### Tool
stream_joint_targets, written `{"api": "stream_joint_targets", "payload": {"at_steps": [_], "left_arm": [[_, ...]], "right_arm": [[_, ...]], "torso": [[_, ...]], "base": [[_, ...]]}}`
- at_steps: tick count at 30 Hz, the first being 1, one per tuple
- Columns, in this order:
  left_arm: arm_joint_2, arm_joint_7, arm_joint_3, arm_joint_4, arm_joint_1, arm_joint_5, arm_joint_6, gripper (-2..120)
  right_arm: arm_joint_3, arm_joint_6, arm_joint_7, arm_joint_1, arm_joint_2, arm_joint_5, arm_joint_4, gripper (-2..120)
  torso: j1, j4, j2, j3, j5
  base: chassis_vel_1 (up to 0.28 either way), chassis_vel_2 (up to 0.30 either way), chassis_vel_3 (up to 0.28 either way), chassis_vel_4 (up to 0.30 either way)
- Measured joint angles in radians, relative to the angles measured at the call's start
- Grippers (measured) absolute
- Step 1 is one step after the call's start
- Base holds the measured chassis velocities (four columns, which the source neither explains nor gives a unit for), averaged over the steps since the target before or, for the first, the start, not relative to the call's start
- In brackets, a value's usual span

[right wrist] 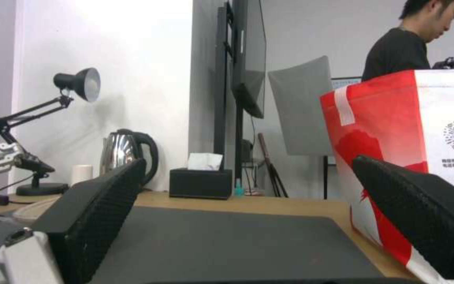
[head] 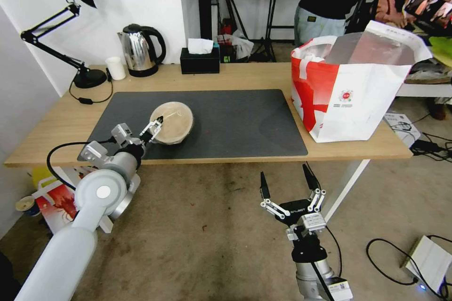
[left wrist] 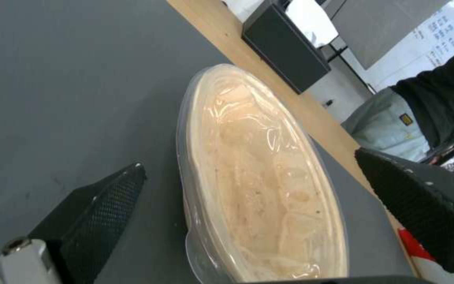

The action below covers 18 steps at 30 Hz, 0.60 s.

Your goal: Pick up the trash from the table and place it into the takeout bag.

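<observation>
While the right gripper (head: 288, 182) is held spread in front of the table (head: 245, 75) edge, the left gripper (head: 154, 129) is spreading around the beige bowl (head: 172, 123) rim, the bowl lying just ahead between its fingers.

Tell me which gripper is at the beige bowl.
The left gripper: its open fingers straddle the beige bowl's rim on the mat. The right gripper is held open in front of the table edge.

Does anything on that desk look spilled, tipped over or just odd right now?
Nothing looks spilled or odd. The beige bowl sits flat on the dark mat, its near edge between the open jaws of the left gripper. The takeout bag stands upright.
</observation>
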Motion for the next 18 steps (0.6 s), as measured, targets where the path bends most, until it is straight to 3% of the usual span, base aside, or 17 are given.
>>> {"api": "stream_joint_targets", "payload": {"at_steps": [18], "left_arm": [[-0.01,0.003,0.048,0.051,-0.042,-0.005,0.004,100]], "right_arm": [[0.0,0.0,0.0,0.0,0.0,0.0,0.0,100]], "torso": [[0.0,-0.0001,0.0,0.0,0.0]], "base": [[0.0,0.0,0.0,0.0]]}}
